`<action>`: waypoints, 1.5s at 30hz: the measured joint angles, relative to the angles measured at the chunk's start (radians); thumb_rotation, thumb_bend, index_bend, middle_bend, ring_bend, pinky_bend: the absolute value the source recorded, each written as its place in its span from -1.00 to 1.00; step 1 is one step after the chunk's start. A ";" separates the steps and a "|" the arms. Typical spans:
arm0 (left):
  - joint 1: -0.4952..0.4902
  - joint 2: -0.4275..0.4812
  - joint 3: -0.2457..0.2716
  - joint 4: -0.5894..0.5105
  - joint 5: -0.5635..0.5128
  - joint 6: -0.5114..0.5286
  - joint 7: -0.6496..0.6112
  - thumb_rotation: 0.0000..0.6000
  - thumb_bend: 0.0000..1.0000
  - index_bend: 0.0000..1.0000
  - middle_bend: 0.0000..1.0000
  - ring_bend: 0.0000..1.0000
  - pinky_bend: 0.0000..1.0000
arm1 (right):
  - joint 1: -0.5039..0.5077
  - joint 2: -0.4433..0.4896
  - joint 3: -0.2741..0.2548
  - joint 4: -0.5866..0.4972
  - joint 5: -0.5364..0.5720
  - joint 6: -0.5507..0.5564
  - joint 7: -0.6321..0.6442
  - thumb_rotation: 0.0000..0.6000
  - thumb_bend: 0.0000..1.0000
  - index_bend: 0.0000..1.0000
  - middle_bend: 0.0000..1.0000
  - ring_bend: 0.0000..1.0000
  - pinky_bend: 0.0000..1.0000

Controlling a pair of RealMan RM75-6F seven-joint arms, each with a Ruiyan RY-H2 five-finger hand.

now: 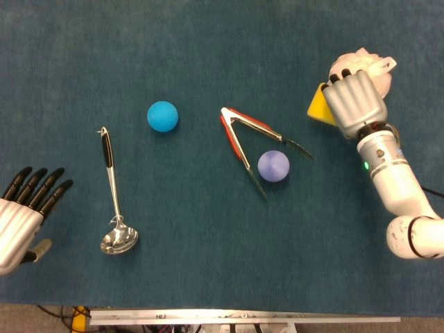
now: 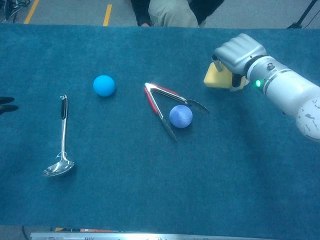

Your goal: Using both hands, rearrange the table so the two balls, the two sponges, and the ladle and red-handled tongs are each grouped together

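My right hand (image 1: 354,103) (image 2: 238,51) grips a yellow sponge (image 1: 319,106) (image 2: 216,76) at the far right, right beside the pink mesh sponge (image 1: 368,66), which the hand mostly hides in the chest view. The red-handled tongs (image 1: 244,135) (image 2: 159,100) lie open mid-table with a purple-blue ball (image 1: 273,166) (image 2: 180,116) between their arms. A light blue ball (image 1: 163,116) (image 2: 104,85) sits left of them. The ladle (image 1: 114,198) (image 2: 61,140) lies further left. My left hand (image 1: 28,208) (image 2: 7,103) rests open at the left edge, holding nothing.
A seated person (image 2: 172,12) is behind the table's far edge. Dark blue cloth (image 1: 208,263) covers the table.
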 measured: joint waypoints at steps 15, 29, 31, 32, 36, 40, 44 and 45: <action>-0.004 0.001 -0.002 -0.006 0.000 -0.004 0.009 1.00 -0.55 -1.00 -1.00 -1.00 -0.93 | -0.005 0.040 0.002 -0.050 0.016 0.009 -0.011 1.00 -0.87 -0.76 -0.52 -0.66 -0.27; -0.012 0.004 -0.011 -0.025 -0.015 -0.021 0.033 1.00 -0.55 -1.00 -1.00 -1.00 -0.93 | -0.044 0.200 0.013 -0.250 -0.168 0.013 0.117 1.00 -0.87 -0.77 -0.50 -0.67 -0.27; -0.014 0.003 -0.013 -0.026 -0.017 -0.023 0.036 1.00 -0.55 -1.00 -1.00 -1.00 -0.93 | -0.054 0.218 0.005 -0.283 -0.229 0.003 0.145 1.00 -0.87 -0.76 -0.48 -0.67 -0.27; -0.015 0.003 -0.013 -0.028 -0.018 -0.025 0.039 1.00 -0.55 -1.00 -1.00 -1.00 -0.93 | -0.057 0.224 0.001 -0.295 -0.254 -0.003 0.156 1.00 -0.87 -0.74 -0.47 -0.67 -0.26; -0.013 0.004 -0.014 -0.031 -0.024 -0.024 0.043 1.00 -0.55 -1.00 -1.00 -1.00 -0.93 | -0.066 0.235 -0.031 -0.335 -0.364 -0.040 0.175 1.00 -0.87 -0.68 -0.44 -0.63 -0.21; -0.010 0.006 -0.013 -0.032 -0.025 -0.021 0.043 1.00 -0.55 -1.00 -1.00 -1.00 -0.93 | -0.058 0.210 -0.067 -0.342 -0.410 -0.079 0.137 1.00 -0.90 -0.68 -0.44 -0.63 -0.19; -0.003 0.006 -0.010 -0.028 -0.023 -0.011 0.038 1.00 -0.55 -1.00 -1.00 -1.00 -0.93 | -0.038 0.148 -0.079 -0.323 -0.389 -0.092 0.058 1.00 -0.90 -0.68 -0.44 -0.63 -0.19; -0.002 0.006 -0.009 -0.026 -0.023 -0.009 0.036 1.00 -0.55 -1.00 -1.00 -1.00 -0.93 | -0.031 0.124 -0.079 -0.314 -0.377 -0.093 0.034 1.00 -0.90 -0.68 -0.44 -0.63 -0.19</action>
